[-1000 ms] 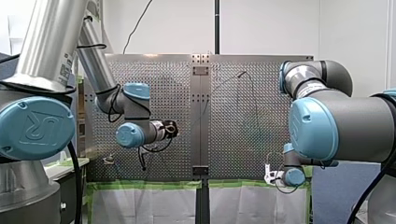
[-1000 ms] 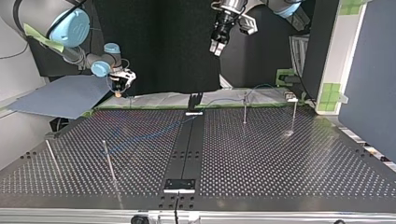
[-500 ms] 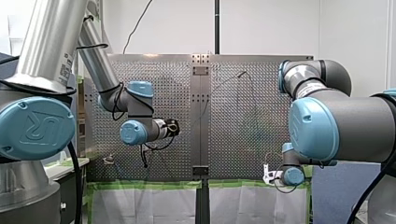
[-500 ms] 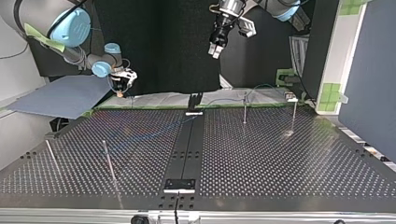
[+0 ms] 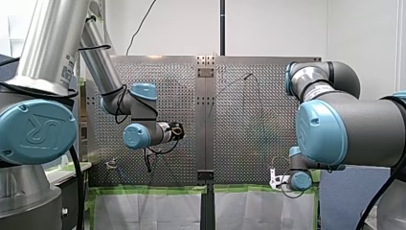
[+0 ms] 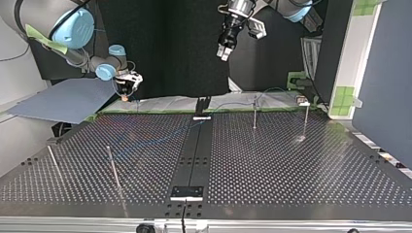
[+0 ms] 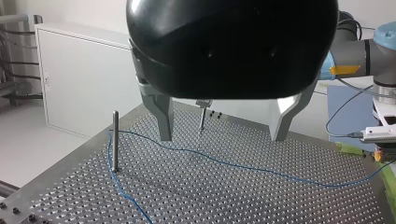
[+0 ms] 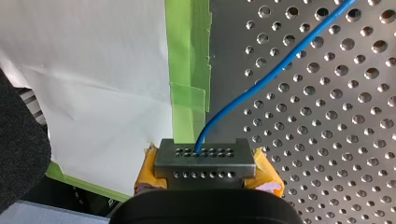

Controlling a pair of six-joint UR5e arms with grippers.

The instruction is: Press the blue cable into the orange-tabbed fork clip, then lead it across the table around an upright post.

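Two pincers were at a perforated tabletop (image 7: 280, 200). My left pincer (image 7: 223, 137) hung above it, its metal fingers (image 7: 164, 116) apart and empty. Beneath them the blue cable (image 7: 233, 164) lay slack, passing close by an upright post (image 7: 115, 140) off to one side. My right pincer (image 8: 205, 161) was clamped on the cable, which ran ahead of it beside green tape (image 8: 189, 56).

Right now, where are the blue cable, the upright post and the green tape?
blue cable (image 7: 224, 161): left wrist view, middle of its run.
upright post (image 7: 115, 140): left wrist view, mid-shaft.
green tape (image 8: 187, 46): right wrist view, strip's middle.
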